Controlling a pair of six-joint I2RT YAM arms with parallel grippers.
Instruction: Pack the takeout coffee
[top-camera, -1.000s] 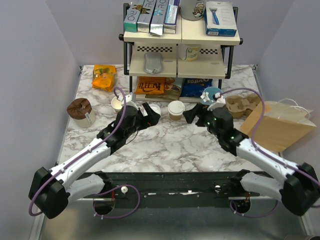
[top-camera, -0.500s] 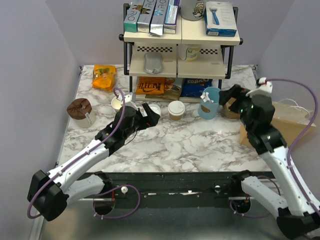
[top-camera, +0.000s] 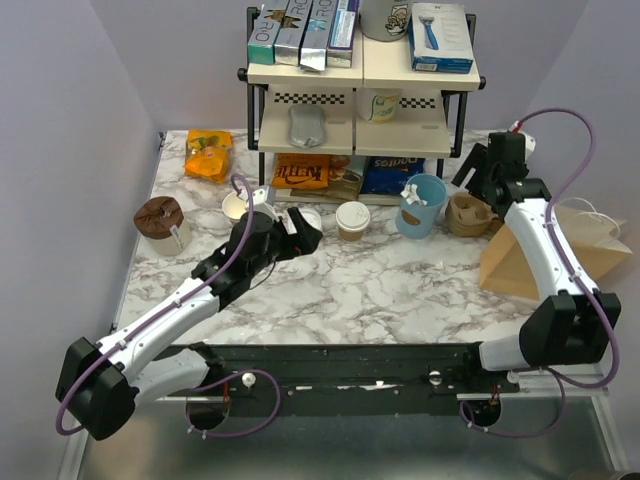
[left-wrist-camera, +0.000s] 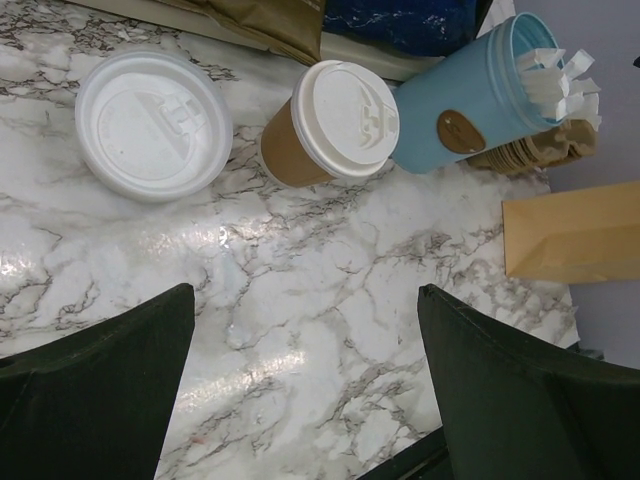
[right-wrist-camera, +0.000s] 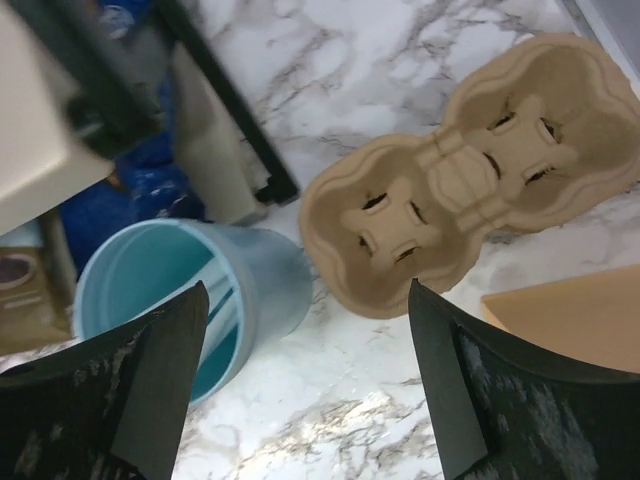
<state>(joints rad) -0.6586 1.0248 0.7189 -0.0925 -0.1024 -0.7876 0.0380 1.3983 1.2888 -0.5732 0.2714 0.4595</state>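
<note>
1. The takeout coffee, a small tan-brown paper cup with a round white plastic lid (top-camera: 352, 220), stands upright on the marble table (top-camera: 380, 290), just in front of the three-tier shelf rack (top-camera: 360, 120).
2. The left pincer (left-wrist-camera: 305, 300) hovers near it with its fingers spread wide and nothing held. The cup sits ahead of the gap.
3. A loose flat white plastic lid (left-wrist-camera: 153, 125) lies close on one side of it, and a tall light-blue cup (left-wrist-camera: 470, 110) stands close on the other.
4. The right pincer (right-wrist-camera: 308, 300) is spread too and empty, hanging over the moulded tan cardboard cup carrier (right-wrist-camera: 470, 170) near the table's right edge.
5. The brown paper bag (top-camera: 550, 260) lies at that right edge, and bare marble runs from the coffee across to it.
</note>
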